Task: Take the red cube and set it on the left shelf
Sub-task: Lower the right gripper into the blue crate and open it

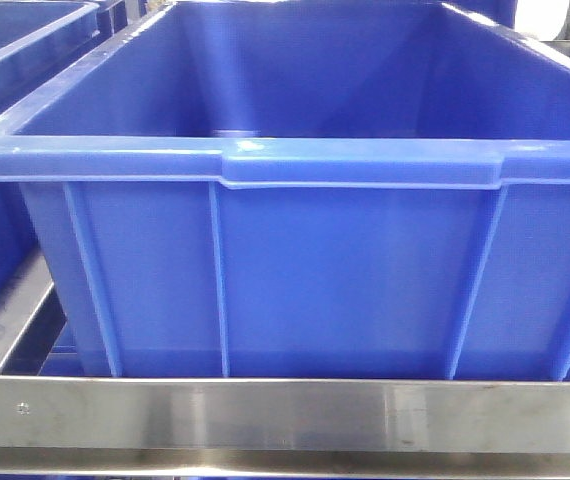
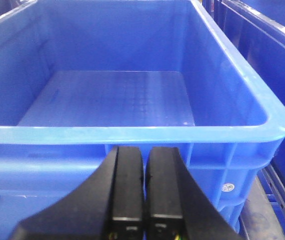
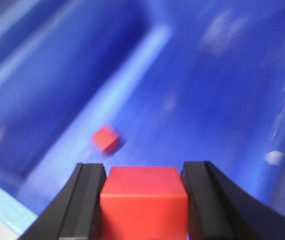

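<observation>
My right gripper (image 3: 143, 169) is shut on a red cube (image 3: 143, 200), which fills the gap between both black fingers. It hangs above the inside of a blue crate (image 3: 207, 90); this view is motion-blurred. A second red cube (image 3: 106, 139) lies on that crate's floor, ahead and slightly left. My left gripper (image 2: 146, 152) is shut with nothing in it, just in front of the near rim of an empty blue crate (image 2: 132, 134). In the front view, the left shelf's brushed steel rail (image 1: 285, 415) runs under a large blue ribbed crate (image 1: 345, 280). Neither gripper shows there.
Another blue crate (image 1: 5, 40) stands to the left on the rack, with a steel side rail (image 1: 10, 320) between the two. In the left wrist view a further blue crate (image 2: 277, 55) stands close on the right.
</observation>
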Controlling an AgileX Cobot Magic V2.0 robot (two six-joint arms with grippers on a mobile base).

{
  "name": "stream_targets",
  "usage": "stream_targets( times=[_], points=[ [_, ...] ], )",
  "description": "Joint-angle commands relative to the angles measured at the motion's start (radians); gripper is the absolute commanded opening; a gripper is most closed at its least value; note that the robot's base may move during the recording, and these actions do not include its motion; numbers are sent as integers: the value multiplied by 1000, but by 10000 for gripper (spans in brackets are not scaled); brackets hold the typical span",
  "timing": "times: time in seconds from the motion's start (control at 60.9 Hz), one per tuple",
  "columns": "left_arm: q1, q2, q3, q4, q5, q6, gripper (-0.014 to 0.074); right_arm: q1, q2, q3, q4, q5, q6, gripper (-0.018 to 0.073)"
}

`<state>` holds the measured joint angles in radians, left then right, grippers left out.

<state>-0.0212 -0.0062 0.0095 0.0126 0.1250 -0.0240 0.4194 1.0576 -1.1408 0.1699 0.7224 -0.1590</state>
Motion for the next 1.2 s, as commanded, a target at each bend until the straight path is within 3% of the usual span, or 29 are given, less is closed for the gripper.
stream_targets(
  times=[0.0,0.427,0.887,1.002,1.182],
  points=[
    [-1,-17,23,-5,-86,-1,102,22,76,-91,4,-32,-23,174],
    [-1,-17,23,-5,-86,-1,102,28,472,-144,4,-66,-23,174],
    [-1,-17,23,-5,-86,-1,102,28,656,-144,4,-98,-23,181],
    [-1,-17,23,-5,-86,-1,102,28,662,-144,3,-99,-23,247],
    [-1,-17,23,-5,-86,-1,102,28,662,-144,3,-95,-23,426]
  ],
)
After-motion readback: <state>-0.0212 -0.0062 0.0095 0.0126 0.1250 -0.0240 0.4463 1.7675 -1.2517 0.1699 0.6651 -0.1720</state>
